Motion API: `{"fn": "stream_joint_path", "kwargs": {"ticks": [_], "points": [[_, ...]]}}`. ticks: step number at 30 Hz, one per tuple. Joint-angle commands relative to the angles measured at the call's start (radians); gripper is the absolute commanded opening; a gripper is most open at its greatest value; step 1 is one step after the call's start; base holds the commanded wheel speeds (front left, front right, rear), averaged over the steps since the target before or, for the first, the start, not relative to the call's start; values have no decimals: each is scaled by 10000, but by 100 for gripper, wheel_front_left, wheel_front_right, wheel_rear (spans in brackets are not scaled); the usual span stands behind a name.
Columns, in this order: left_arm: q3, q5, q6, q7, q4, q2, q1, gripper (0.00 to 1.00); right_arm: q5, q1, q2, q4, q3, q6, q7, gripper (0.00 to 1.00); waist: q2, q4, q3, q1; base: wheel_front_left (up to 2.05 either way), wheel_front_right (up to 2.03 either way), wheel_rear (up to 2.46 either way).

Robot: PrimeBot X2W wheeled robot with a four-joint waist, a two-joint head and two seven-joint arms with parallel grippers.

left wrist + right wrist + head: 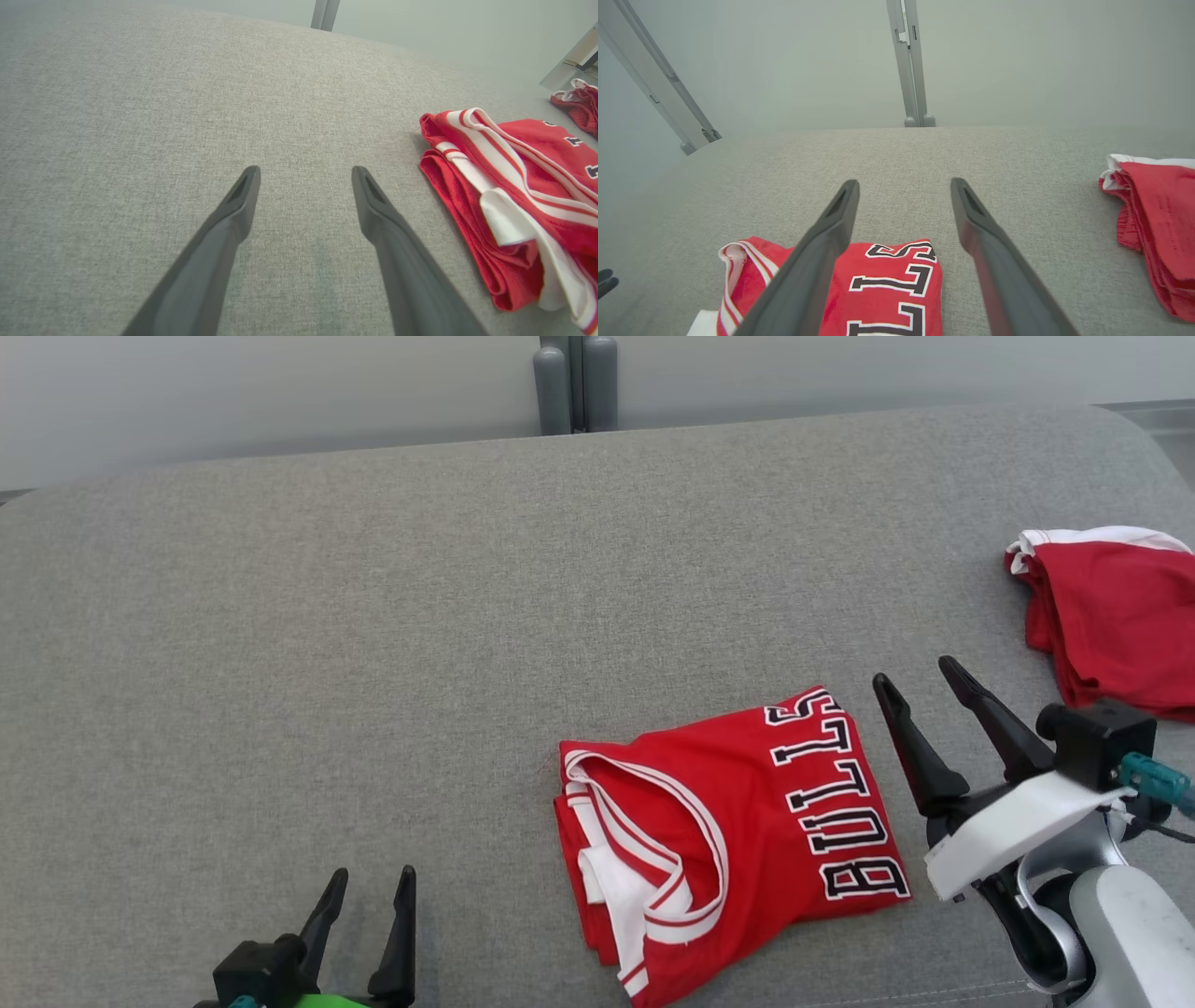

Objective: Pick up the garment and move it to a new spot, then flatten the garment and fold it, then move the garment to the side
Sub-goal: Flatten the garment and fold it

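The garment (738, 840) is a red jersey with white trim and black "BULLS" lettering. It lies folded into a compact packet on the grey surface, front centre-right. The left wrist view has the garment (523, 196) at its right edge, and the right wrist view has the garment (887, 289) under the fingers. My right gripper (915, 677) is open, just right of the packet and raised above the surface, with nothing between its fingers. My left gripper (372, 873) is open at the lower left, well left of the jersey, and holds nothing.
A second red cloth with white trim (1111, 616) lies folded at the far right edge of the grey fabric surface (373, 644). Grey posts (576, 383) stand behind the back edge, against a pale wall.
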Motion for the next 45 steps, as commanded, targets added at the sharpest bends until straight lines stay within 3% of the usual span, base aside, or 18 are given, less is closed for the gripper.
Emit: {"fn": "stream_joint_path", "kwargs": {"ticks": [1,2,4,5,6,10,16,26,45], "points": [[108,125,22,-25,-129,-54,98,100,-642,134,-66,704,-15,1,-901,100,-1,76,-83,0,0,0,0],[125,152,32,-27,-163,-68,121,100,-1005,146,-92,1079,7,1,-1330,100,-1,106,-99,0,0,0,0],[204,197,46,-25,-249,-123,159,100,-1763,18,119,2400,92,1,-2627,44,-1,205,-96,0,0,0,0],[230,211,41,-27,-271,-145,156,100,-2153,-113,125,2893,172,0,-2948,7,-1,234,-74,0,0,0,0],[244,242,32,-25,-300,-178,123,100,-2295,-234,291,3343,230,0,-3166,0,-1,277,-7,0,0,0,0],[163,342,-29,-27,-381,-290,-116,100,-2929,-633,680,4379,511,0,-3466,0,-1,473,262,0,0,0,0],[103,538,-93,-25,-369,-315,-531,100,-3958,-644,1462,3861,694,-2,-3485,0,-1,853,770,0,0,0,0],[275,662,-129,-27,-336,-272,-675,100,-4844,-127,1972,3872,543,-2,-3490,0,-1,1120,1043,0,0,0,0],[120,811,-285,-25,-45,-335,-735,100,-4811,-388,2353,5154,2679,-2,-3490,0,-1,1426,868,0,0,0,0]]}}
